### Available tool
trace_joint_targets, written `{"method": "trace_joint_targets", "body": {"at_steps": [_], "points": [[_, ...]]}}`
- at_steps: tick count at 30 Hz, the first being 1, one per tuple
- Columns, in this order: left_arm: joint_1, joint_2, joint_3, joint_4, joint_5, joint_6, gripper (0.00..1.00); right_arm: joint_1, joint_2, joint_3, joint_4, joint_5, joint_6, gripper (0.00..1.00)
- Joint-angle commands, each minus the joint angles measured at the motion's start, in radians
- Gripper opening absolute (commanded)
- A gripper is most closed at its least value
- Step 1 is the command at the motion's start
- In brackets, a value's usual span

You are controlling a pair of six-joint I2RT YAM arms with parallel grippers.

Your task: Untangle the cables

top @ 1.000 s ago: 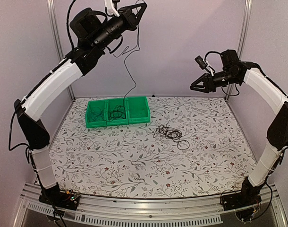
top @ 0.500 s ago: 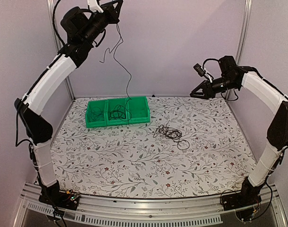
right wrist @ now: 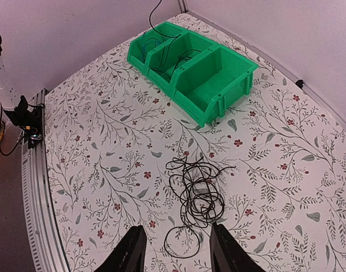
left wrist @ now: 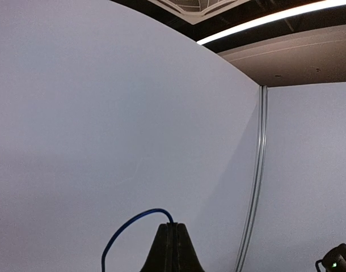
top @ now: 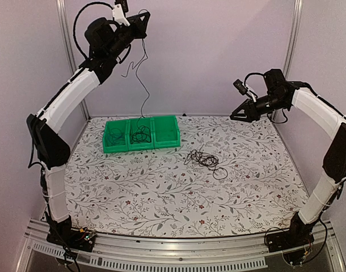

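Observation:
My left gripper [top: 143,16] is raised high at the back left, shut on a thin blue cable [left wrist: 127,227]. That cable [top: 142,85] hangs down from it into the green bin [top: 164,143]. A black coil [top: 140,136] lies in the bin's middle compartment, also seen in the right wrist view [right wrist: 184,55]. A tangle of black cables [top: 204,160] lies on the table right of the bin; it shows in the right wrist view [right wrist: 198,198]. My right gripper [top: 234,117] is open and empty, held high at the back right, well above the tangle [right wrist: 177,255].
The green bin [right wrist: 235,79] has three compartments and stands at the back of the flowered table [top: 161,198]. Metal posts [top: 292,45] stand at the back corners. A rail [right wrist: 39,187] runs along the table's near edge.
My left gripper has swung left and dropped a little with the blue cable, whose lower end now hangs over the bin's middle. My right gripper has tilted down slightly.

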Motion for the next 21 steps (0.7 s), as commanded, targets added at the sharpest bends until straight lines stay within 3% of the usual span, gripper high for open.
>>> {"method": "trace_joint_targets", "body": {"at_steps": [1, 6, 15, 21], "points": [[0.028, 0.017, -0.025, 0.031, 0.004, 0.002, 0.0, -0.001, -0.031, -0.018, -0.002, 0.015, -0.015, 0.43], [0.052, 0.028, -0.074, 0.031, 0.016, 0.0, 0.0, -0.001, -0.033, -0.027, 0.001, 0.021, -0.016, 0.43], [0.059, -0.074, -0.339, 0.101, 0.004, 0.024, 0.0, 0.0, -0.044, -0.051, 0.004, 0.037, -0.025, 0.43], [0.088, -0.121, -0.414, 0.1, -0.029, 0.059, 0.0, -0.001, -0.041, -0.05, 0.006, 0.038, -0.027, 0.43]]}}
